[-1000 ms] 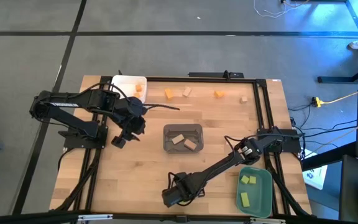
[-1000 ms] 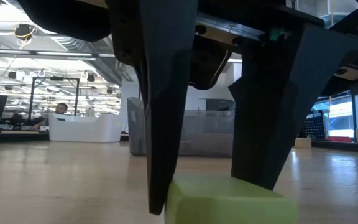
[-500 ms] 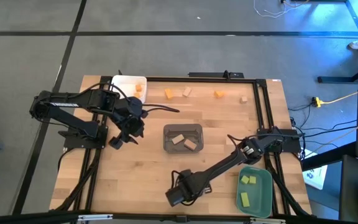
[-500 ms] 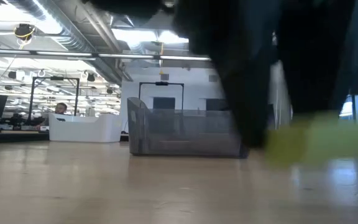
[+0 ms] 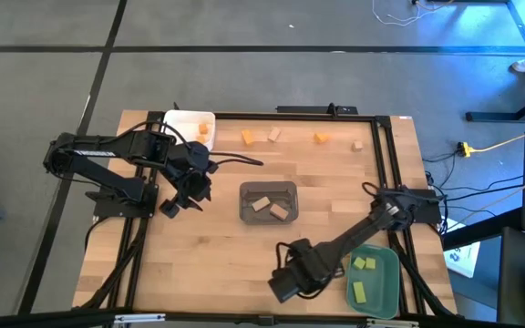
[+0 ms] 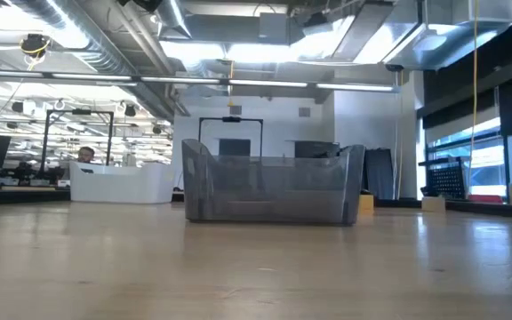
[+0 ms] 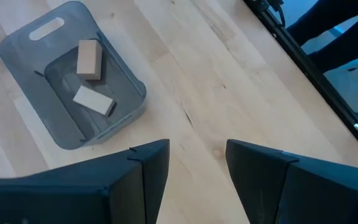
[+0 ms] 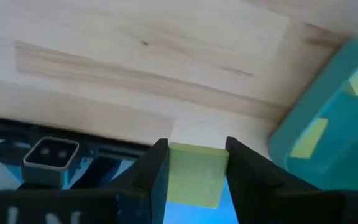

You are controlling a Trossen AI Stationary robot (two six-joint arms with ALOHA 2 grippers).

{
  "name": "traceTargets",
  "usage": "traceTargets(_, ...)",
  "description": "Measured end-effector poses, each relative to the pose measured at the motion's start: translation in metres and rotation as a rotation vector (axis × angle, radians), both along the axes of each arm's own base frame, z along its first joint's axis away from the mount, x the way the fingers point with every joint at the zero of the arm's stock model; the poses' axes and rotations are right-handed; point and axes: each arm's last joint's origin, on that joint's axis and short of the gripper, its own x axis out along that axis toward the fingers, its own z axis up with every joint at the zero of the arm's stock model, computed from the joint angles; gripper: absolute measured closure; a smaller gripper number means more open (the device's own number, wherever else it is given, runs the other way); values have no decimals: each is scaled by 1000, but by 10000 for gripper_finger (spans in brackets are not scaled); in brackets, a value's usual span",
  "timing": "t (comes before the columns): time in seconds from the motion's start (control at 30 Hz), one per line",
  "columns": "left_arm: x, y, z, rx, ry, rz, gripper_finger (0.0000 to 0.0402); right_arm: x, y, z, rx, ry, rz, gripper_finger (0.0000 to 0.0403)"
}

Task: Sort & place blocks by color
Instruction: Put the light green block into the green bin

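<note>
My right gripper [image 5: 283, 284] is near the table's near edge, just left of the teal tray [image 5: 388, 290], and is shut on a light yellow-green block [image 8: 194, 172]; from above the gripper hides that block. Three more yellow-green blocks [image 5: 363, 263] lie in the teal tray. My left gripper [image 7: 197, 155] is open, empty and up off the table left of the grey tray [image 5: 269, 189], which holds two tan blocks [image 7: 88, 59]. Orange blocks [image 5: 205, 129] lie in the white tray [image 5: 184, 126]. Two orange blocks [image 5: 247, 138] and two tan blocks [image 5: 273, 135] lie loose near the far edge. My right gripper pinches the yellow-green block [image 8: 194, 163] between its two fingers [image 8: 153, 168], one on each opposite side face. The block is lifted clear of the table; the low view shows nothing of it on the tabletop.
The grey plastic tray [image 6: 269, 182] stands mid-table. Black frame rails [image 5: 386, 155] run along the table's sides and far edge. Bare wood lies between the grey tray and the near edge. A person sits at a desk [image 6: 85, 156] far behind the table.
My right gripper, shut on the yellow-green block, has risen off the table and moved right along the near edge toward the teal tray. The block has been lifted clear and has left the low view.
</note>
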Motion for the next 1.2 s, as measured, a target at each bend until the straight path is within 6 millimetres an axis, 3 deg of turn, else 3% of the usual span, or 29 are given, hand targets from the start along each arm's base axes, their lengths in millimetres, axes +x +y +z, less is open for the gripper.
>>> traceTargets(0.37,1,1,0,18,-6,26,250,-65,18,12,98,167,34,275)
traceTargets(0.63,6,3,4,-18,-52,110,250,-124,12,6,47,308,4,275)
traceTargets(1.2,13,19,10,-106,-106,287,250,-177,-35,-84,148,188,132,275)
